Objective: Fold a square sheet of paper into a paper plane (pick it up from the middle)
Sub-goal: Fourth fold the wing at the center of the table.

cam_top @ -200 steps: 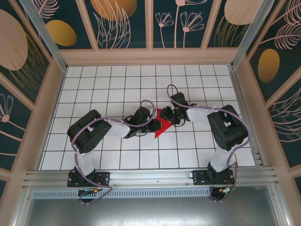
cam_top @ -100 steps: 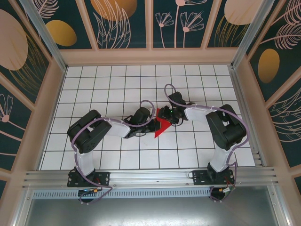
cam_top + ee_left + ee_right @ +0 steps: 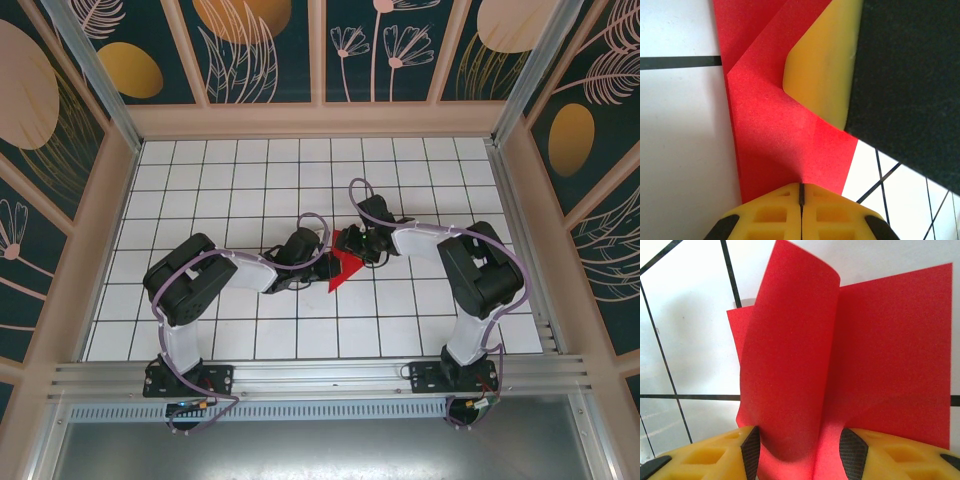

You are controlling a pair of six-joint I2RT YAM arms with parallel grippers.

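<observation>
The square sheet of paper is bright red and partly folded, lying on the white grid table between the two arms. My left gripper is shut, its yellow tips resting on the near part of the red paper. My right gripper comes in from the other side, and one of its yellow fingers lies on the sheet. In the right wrist view a flap of the paper curls upward between the jaws of my right gripper, which stand apart with the loose curl against the left pad.
The white gridded table stretches around the arms, bounded by wooden walls at left, right and back. A metal rail runs along the near edge by the arm bases.
The right gripper has shifted slightly left toward the left gripper over the paper. The left arm and the sheet stay where they were.
</observation>
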